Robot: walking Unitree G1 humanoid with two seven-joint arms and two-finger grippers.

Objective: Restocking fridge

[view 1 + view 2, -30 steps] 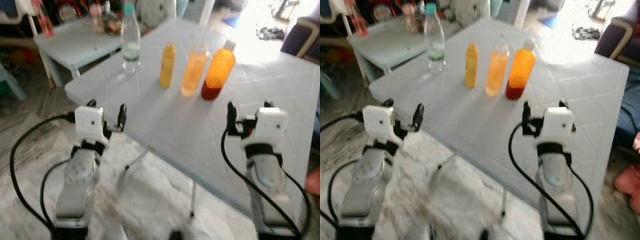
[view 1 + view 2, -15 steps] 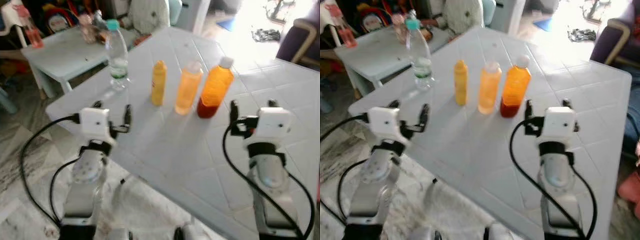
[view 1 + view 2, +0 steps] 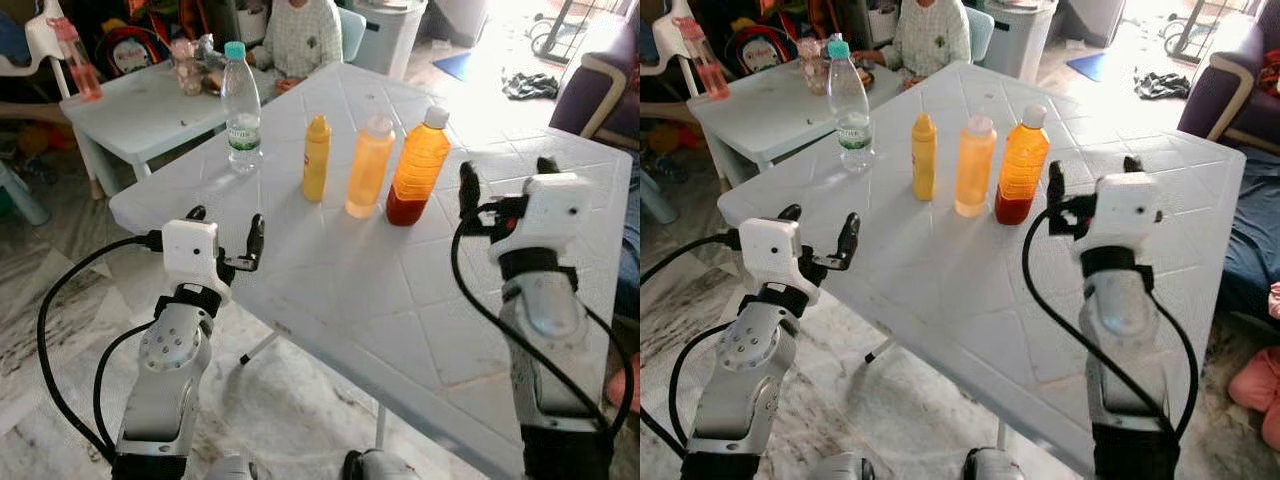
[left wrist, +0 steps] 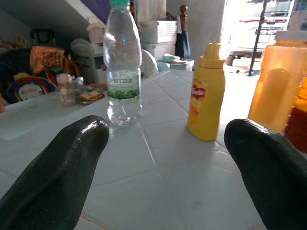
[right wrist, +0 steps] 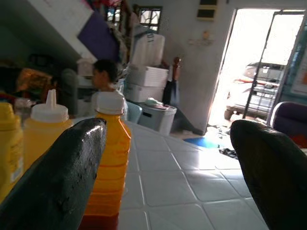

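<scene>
Standing upright in a row near the far middle of the white tiled table [image 3: 400, 300] are four bottles, caps up: a clear water bottle [image 3: 241, 108], a yellow mustard bottle [image 3: 316, 158], a pale orange squeeze bottle [image 3: 369, 166] and a larger orange bottle [image 3: 419, 165] with dark red liquid at its base. The left gripper [image 3: 225, 228] is held at the table's near edge, fingers wide apart, nothing grasped. The right gripper [image 3: 505, 180] is raised over the table just beside the larger orange bottle, spread wide and empty. A seated person [image 3: 303, 35] is seen beyond, by a smaller table [image 3: 140, 100].
</scene>
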